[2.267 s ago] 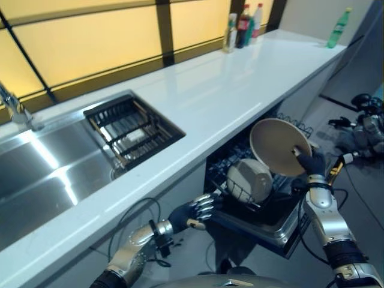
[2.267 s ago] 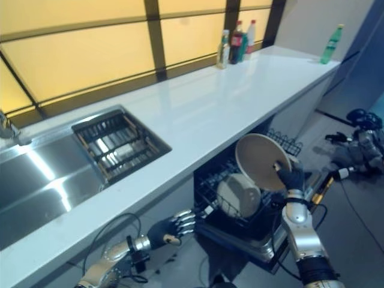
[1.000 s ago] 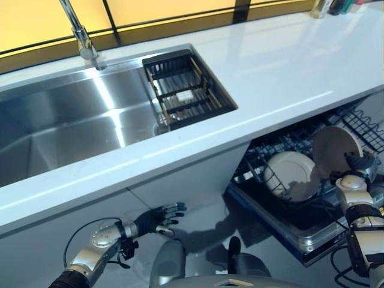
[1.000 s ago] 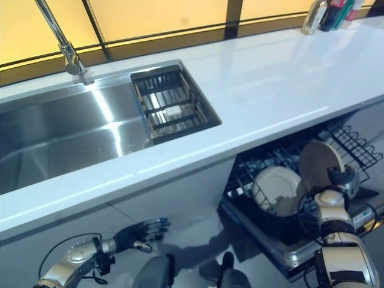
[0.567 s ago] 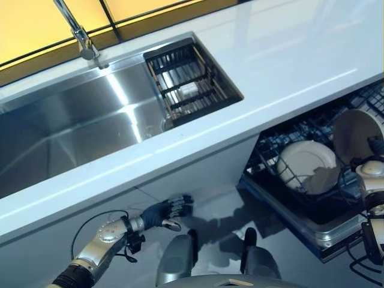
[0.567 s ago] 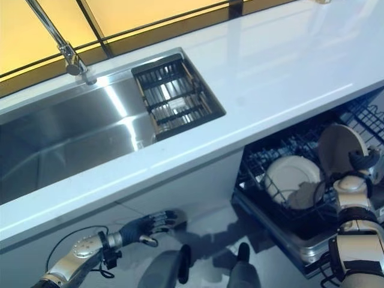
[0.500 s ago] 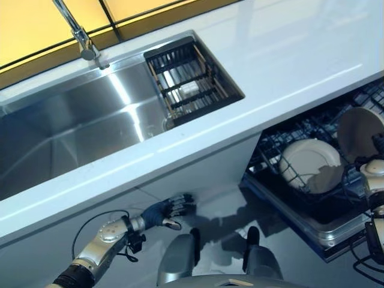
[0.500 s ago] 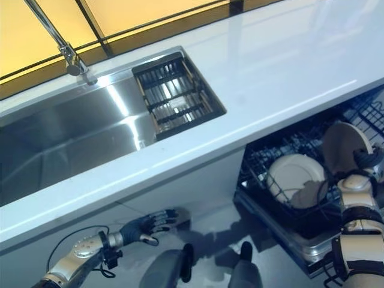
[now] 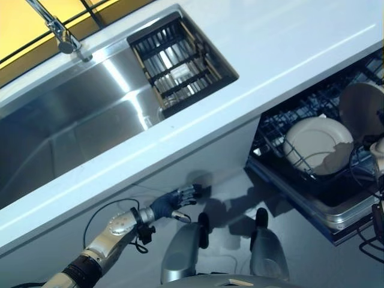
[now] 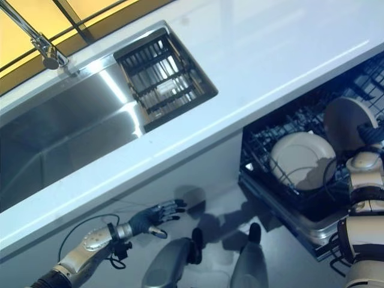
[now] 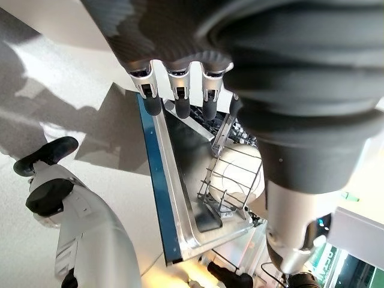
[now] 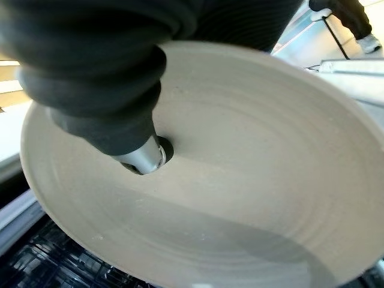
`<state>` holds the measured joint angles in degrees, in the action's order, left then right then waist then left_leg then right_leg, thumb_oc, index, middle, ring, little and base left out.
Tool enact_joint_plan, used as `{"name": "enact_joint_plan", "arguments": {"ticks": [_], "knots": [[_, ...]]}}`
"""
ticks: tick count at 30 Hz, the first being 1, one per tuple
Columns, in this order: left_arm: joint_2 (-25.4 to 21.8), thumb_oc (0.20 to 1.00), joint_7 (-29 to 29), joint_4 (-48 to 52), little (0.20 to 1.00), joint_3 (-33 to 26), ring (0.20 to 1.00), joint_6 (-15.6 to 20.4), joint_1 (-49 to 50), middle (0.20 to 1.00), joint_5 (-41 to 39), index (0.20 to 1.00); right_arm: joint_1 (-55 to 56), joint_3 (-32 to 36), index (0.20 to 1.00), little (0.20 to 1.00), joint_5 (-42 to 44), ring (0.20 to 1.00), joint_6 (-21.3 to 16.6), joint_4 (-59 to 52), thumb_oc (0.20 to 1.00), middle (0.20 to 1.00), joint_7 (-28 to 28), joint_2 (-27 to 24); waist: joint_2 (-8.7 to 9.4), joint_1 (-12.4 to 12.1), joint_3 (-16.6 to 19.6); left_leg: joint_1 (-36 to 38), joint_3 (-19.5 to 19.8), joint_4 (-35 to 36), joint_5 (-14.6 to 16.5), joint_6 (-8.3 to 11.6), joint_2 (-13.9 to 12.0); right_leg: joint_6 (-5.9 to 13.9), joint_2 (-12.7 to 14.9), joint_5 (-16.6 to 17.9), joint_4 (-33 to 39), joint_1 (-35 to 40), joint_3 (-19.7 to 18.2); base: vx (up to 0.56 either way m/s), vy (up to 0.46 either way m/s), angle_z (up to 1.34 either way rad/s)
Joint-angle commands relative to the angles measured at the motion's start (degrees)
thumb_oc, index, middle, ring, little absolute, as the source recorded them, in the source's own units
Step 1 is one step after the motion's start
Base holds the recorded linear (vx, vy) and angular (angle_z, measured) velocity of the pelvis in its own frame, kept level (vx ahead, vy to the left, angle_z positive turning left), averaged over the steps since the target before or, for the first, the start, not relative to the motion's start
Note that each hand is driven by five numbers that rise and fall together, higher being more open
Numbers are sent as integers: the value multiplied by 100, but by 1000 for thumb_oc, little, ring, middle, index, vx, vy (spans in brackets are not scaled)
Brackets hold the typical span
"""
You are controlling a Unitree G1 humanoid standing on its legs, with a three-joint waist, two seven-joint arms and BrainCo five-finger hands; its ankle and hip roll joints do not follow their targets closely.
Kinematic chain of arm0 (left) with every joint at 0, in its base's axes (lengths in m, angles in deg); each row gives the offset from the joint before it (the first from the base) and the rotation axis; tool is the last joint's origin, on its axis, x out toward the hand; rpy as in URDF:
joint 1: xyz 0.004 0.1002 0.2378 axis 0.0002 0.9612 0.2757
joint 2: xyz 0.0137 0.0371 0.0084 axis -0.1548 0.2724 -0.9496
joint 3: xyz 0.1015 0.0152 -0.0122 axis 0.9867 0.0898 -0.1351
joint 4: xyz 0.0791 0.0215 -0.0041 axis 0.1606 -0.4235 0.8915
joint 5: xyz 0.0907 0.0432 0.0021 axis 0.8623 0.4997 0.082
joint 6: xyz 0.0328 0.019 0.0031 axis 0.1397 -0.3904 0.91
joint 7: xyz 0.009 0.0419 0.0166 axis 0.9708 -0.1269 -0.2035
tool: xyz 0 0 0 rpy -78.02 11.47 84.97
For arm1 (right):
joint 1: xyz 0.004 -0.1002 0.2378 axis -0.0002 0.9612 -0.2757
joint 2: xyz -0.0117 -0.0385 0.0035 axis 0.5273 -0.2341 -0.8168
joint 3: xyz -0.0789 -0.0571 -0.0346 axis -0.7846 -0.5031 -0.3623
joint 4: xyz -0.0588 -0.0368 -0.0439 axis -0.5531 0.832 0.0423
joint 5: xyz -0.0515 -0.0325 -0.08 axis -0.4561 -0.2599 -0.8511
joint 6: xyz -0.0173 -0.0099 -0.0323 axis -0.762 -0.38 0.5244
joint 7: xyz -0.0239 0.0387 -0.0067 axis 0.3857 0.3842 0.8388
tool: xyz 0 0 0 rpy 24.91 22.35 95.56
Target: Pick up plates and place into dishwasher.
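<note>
Faucet (image 9: 57, 27) cut off at upper left edge, beige plate (image 10: 350, 132) partly covered by right hand (image 10: 371, 135) at right edge, hand's fingers hidden behind plate, dishwasher rack (image 9: 312, 117) cropped at right, white plate (image 10: 302, 159) lower part behind rack wires

No legible text or labels.

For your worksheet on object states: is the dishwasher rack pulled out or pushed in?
Pulled out. The dishwasher rack extends past the counter edge, its white plate in plain view from above.
</note>
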<state>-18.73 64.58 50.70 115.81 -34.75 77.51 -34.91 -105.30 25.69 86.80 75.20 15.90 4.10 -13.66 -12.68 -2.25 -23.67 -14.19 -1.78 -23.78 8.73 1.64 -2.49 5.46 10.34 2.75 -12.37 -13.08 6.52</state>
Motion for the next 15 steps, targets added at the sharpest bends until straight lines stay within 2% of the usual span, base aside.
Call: {"name": "enact_joint_plan", "arguments": {"ticks": [1, 6, 15], "knots": [[7, 1000, -120, 639, 1000, 97, 1000, 359, 172, 1000, -267, 1000, -498, -473, 200, 200, 122, 200, -349, -107, 200, 200, 2, -294, -88, 18, 158, -691, 245, 88, -455, 353, -354, 12, 174, -657, -582, -126, 97, 0, 0, 0], [-48, 1000, -285, 774, 1000, 192, 1000, 464, 59, 1000, -318, 1000, -768, -585, 200, 200, 174, 200, -301, -77, 200, 200, -53, -318, -108, 1, -2, -925, 309, 40, -500, 344, -348, -8, 173, -663, -670, -347, 106, -43, -32, 1], [-165, 1000, -514, 857, 1000, 253, 1000, 566, -80, 1000, -228, 1000, -892, -754, 200, 200, 650, 200, -3, 130, 200, 200, 197, -135, -6, -67, -172, -1113, 392, 74, -588, 310, -402, -62, 83, -688, -822, -592, 136, -27, -44, 3]]}}
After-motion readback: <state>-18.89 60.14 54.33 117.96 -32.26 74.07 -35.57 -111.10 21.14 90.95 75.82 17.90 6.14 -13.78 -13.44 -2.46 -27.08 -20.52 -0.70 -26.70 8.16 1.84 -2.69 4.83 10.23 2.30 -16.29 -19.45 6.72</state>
